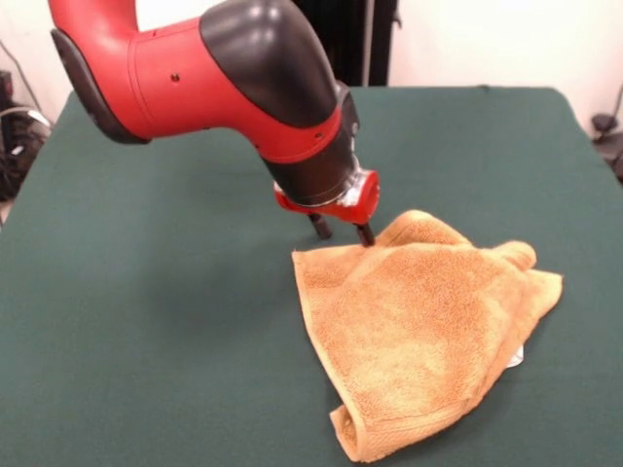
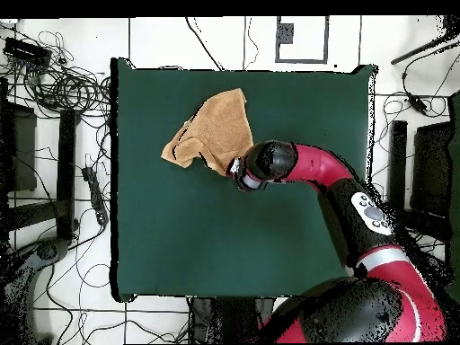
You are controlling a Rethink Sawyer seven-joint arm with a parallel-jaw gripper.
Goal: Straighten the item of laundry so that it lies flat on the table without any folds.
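**Operator:** Towel [image 1: 419, 331] sits toward one side of the table [image 1: 146, 311], bunched into a rough triangle, with one corner folded under at the near edge and ridges along the far side.

**Supervisor:** And the gripper [image 1: 343, 232]?

**Operator:** Its fingers are spread apart and hold nothing; one tip [image 1: 366, 236] hovers over the towel's far edge, the other over bare cloth.

**Supervisor:** Progress?

**Operator:** I'd judge little is done. Nearly all the unfolding is left: corners pulled out, layers opened.

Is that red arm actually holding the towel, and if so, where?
No. The hand is open, one finger hovering over the towel's far edge, the other over the table.
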